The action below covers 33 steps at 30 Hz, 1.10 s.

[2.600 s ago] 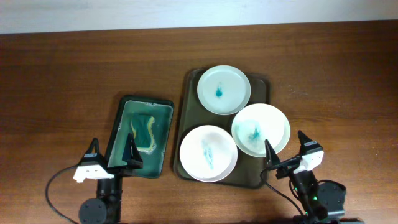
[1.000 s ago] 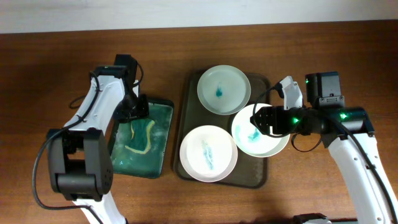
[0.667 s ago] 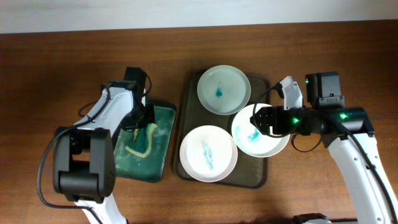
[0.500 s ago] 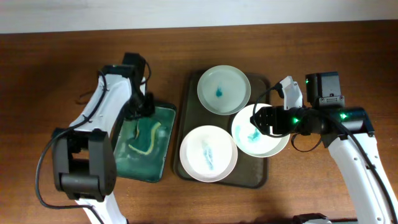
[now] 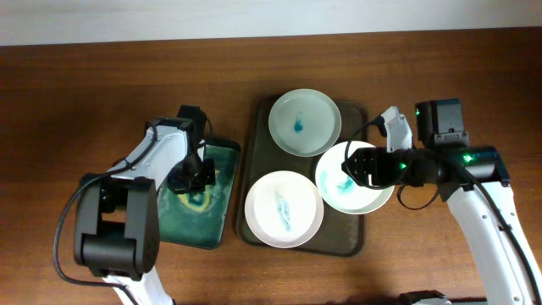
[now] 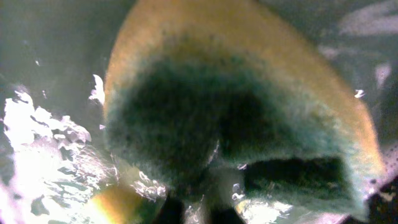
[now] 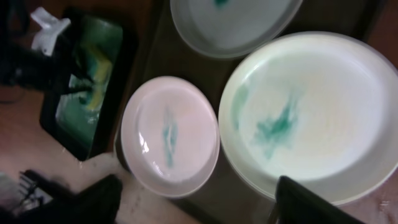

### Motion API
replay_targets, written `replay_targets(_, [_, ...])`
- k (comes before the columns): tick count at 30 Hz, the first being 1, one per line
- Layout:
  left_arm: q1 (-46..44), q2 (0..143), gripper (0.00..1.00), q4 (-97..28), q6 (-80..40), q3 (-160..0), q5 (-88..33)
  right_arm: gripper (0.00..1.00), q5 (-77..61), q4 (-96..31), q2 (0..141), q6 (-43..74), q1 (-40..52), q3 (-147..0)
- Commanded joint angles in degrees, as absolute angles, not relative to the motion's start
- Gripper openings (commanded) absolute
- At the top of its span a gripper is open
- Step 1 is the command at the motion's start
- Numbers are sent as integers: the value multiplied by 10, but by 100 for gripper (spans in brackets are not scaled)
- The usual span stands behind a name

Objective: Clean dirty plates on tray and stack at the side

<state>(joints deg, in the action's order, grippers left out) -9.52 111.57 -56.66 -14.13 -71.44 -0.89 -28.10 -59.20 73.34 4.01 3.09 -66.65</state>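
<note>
The tray [image 5: 254, 127] sits at the middle of the table [image 5: 85, 85] with all three plates on it, each marked by a teal smear at its centre. The far plate [image 5: 305, 123] lies at the tray's far end and the near plate [image 5: 283, 208] at its near left. The right plate [image 5: 377, 195] hangs out over the tray's right rim, its edge meeting the far plate's.

The right gripper [image 7: 198, 190] hovers over the right plate, its jaws spread wide and holding nothing. In the right wrist view one finger shows dark at the lower left. The other shows at the lower right, by the right plate's near rim; whether it touches the plate cannot be told. The near plate lies ahead of the gap between the fingers, and the right plate lies ahead of the right-hand finger.

The left gripper [image 5: 196, 174] is well apart from the plates, down in the basin [image 5: 169, 229] that stands just left of the tray. Its jaws are closed on the sponge [image 5: 196, 202], which is bunched up in the teal liquid. In the left wrist view the sponge [image 6: 236, 124] fills the frame. It is folded, yellow along the top edge with the green scouring face turned toward the camera. A crease runs down to the dark fingers at the bottom edge.
</note>
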Motion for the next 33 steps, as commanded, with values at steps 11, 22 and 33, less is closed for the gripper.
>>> replay_targets(11, [-98, 1078, 0, -782, -138, -966, -24, 46, -179, -605, 906, 95, 170, -616])
replay_targets(22, [-92, 968, 0, -794, -138, -966, -74, 15, -178, -404, 990, 140, 210, -524])
replay_targets(33, [-147, 968, 0, -749, -161, -949, -99, 4, -6, -292, 990, 261, 209, -522])
